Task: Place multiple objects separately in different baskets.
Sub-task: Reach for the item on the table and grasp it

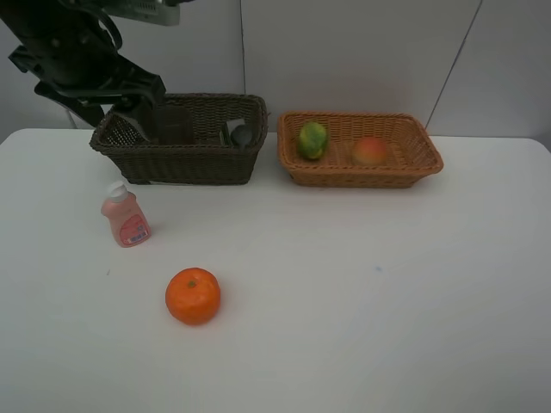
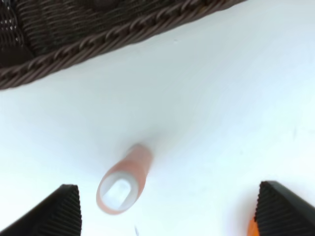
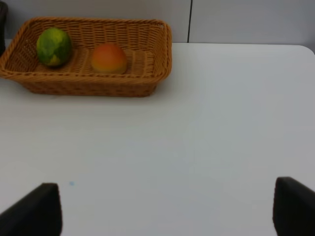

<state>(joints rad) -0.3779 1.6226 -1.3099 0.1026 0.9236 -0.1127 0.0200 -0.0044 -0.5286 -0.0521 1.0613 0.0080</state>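
Left pincer (image 2: 172, 211) gapes wide, empty, over the pink bottle (image 2: 124, 181) — right pincer (image 3: 165, 209) likewise wide, holding nothing

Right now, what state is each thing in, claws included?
pink bottle: upright on the table, cap on.
orange: on the table, outside both baskets.
green citrus: inside the tan basket.
peach: inside the tan basket, apart from the citrus.
cup: inside the dark basket.
black bottle: inside the dark basket, pose unclear.
left claw: open, empty.
right claw: open, empty.
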